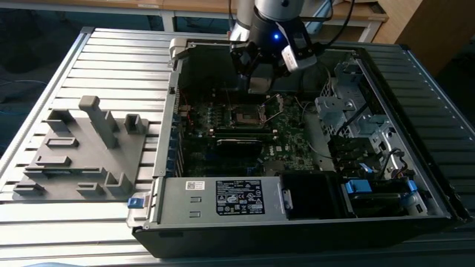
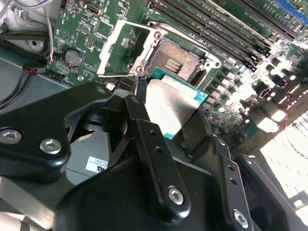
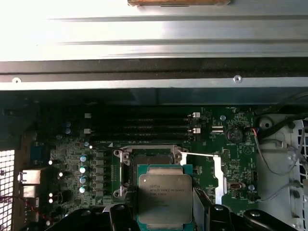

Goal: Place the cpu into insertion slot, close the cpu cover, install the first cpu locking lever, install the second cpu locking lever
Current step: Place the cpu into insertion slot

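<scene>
Currently gripper (image 2: 167, 115) holds the cpu (image 3: 165, 195) near the insertion slot (image 2: 176, 60).

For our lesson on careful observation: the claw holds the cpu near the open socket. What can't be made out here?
1. Part of the insertion slot: first wrist view, covered by the cpu.
2. The cpu's gripped edges: second wrist view, behind fingers of the claw.
3. The slot's inside: exterior view, too small.
4. The cpu's height over the slot: unclear in every view.
</scene>
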